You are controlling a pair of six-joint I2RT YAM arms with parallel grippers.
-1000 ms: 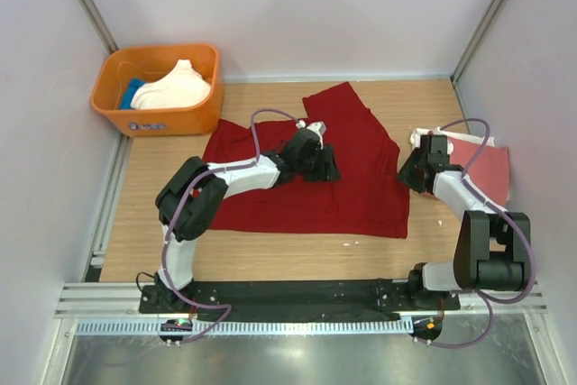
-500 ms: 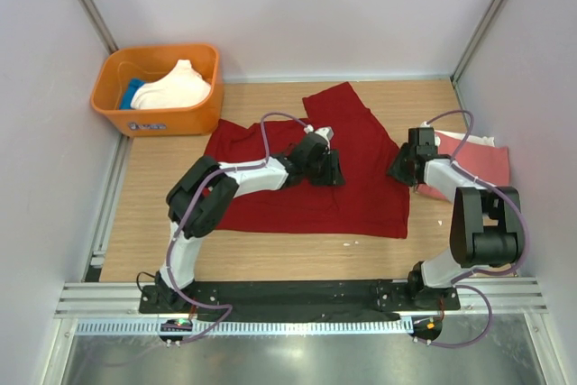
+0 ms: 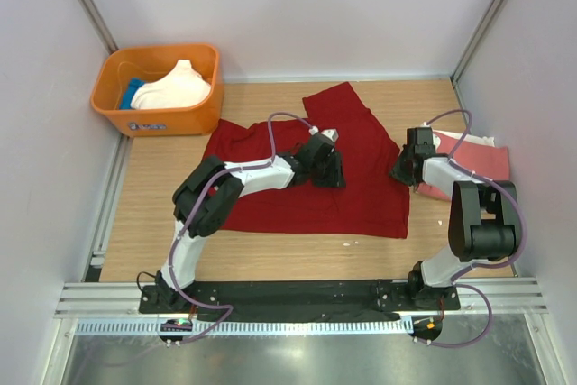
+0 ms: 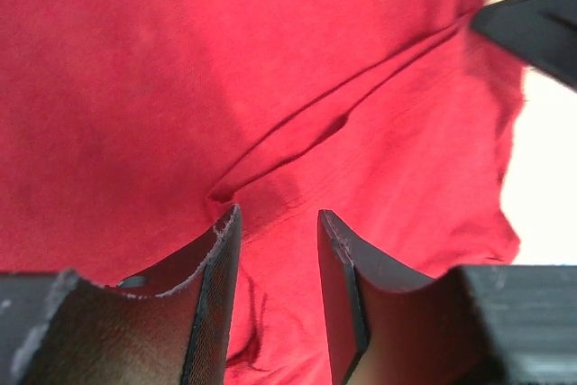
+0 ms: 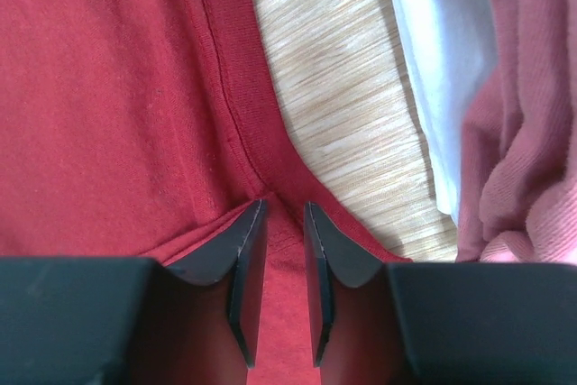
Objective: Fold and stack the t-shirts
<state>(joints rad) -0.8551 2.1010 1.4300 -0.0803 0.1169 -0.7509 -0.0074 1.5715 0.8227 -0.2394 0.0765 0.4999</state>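
Observation:
A dark red t-shirt point(image 3: 297, 196) lies spread on the wooden table, one sleeve pointing to the far side. My left gripper point(image 3: 332, 173) is low over its middle, jaws open, with a raised crease of the cloth point(image 4: 270, 160) just ahead of the fingertips point(image 4: 225, 223). My right gripper point(image 3: 403, 171) is at the shirt's right edge. Its jaws stand a narrow gap apart astride the hemmed edge point(image 5: 225, 87), with red cloth showing between them. A folded salmon-pink t-shirt point(image 3: 473, 169) lies on a white one point(image 5: 433, 60) just right of that gripper.
An orange tub point(image 3: 158, 116) at the far left corner holds a cream t-shirt point(image 3: 176, 87) and a blue one point(image 3: 132, 92). Bare wood point(image 5: 352, 105) separates the red shirt from the folded pile. Grey walls close in the table on three sides.
The left gripper slid a little right across the red shirt and its jaws narrowed. The right gripper stayed at the red shirt's edge and narrowed too.

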